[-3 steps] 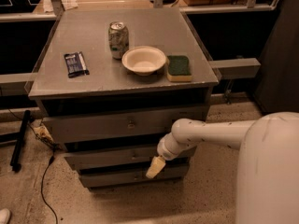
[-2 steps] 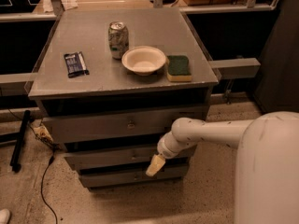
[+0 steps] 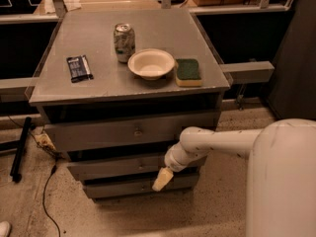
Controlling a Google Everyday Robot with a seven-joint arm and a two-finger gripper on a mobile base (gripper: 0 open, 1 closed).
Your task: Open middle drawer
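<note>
The grey cabinet has three drawer fronts under its top. The middle drawer (image 3: 113, 167) is the mid-sized front, sticking out a little beyond the bottom one; its knob is visible just left of my gripper. My gripper (image 3: 162, 179), with cream-coloured tips, hangs at the end of the white arm (image 3: 217, 142). It sits in front of the right part of the middle drawer's lower edge, over the gap above the bottom drawer (image 3: 118, 187). The top drawer (image 3: 98, 132) is the widest and shows a small knob (image 3: 138, 131).
On the cabinet top (image 3: 89, 38) stand a can (image 3: 124, 42), a white bowl (image 3: 151, 63), a green and yellow sponge (image 3: 188, 72) and a dark packet (image 3: 79, 67). A cable (image 3: 47, 191) and a black leg (image 3: 19, 149) lie on the floor to the left. My white body (image 3: 281, 181) fills the lower right.
</note>
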